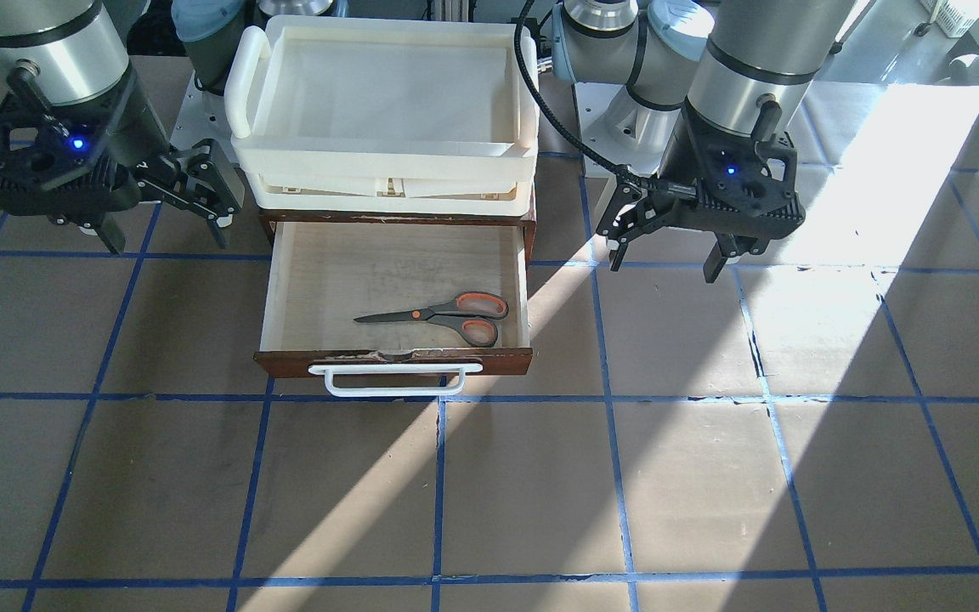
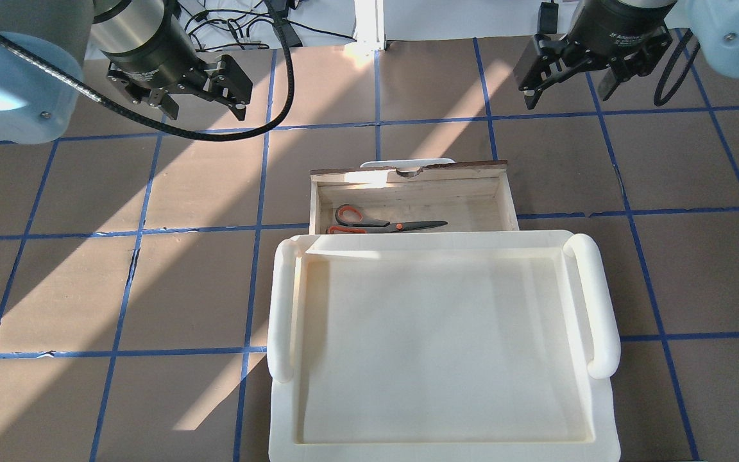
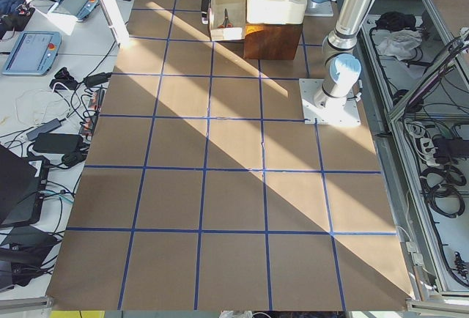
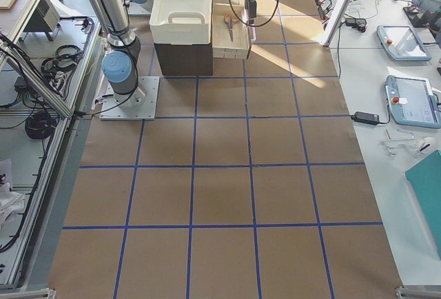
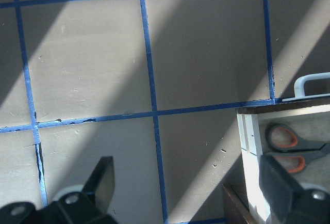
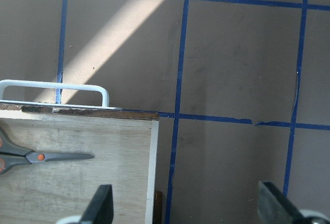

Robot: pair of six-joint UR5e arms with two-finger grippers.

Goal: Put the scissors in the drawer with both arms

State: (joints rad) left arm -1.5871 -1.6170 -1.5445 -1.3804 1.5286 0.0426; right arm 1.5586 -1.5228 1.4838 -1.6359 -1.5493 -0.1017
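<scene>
The scissors (image 1: pixel 447 314) lie flat inside the open drawer (image 1: pixel 285 361), handle loops toward the robot's left. They also show in the overhead view (image 2: pixel 382 224), the left wrist view (image 5: pixel 289 146) and the right wrist view (image 6: pixel 46 157). My left gripper (image 1: pixel 666 265) is open and empty, above the table beside the drawer on the robot's left; it also shows overhead (image 2: pixel 206 112). My right gripper (image 1: pixel 166 238) is open and empty, above the table on the drawer's other side; it also shows overhead (image 2: pixel 565 93).
A cream plastic tray (image 2: pixel 440 340) sits on top of the brown cabinet that holds the drawer. The drawer's white bar handle (image 1: pixel 396 387) points away from the robot. The brown table carries a grid of blue tape lines (image 1: pixel 608 442).
</scene>
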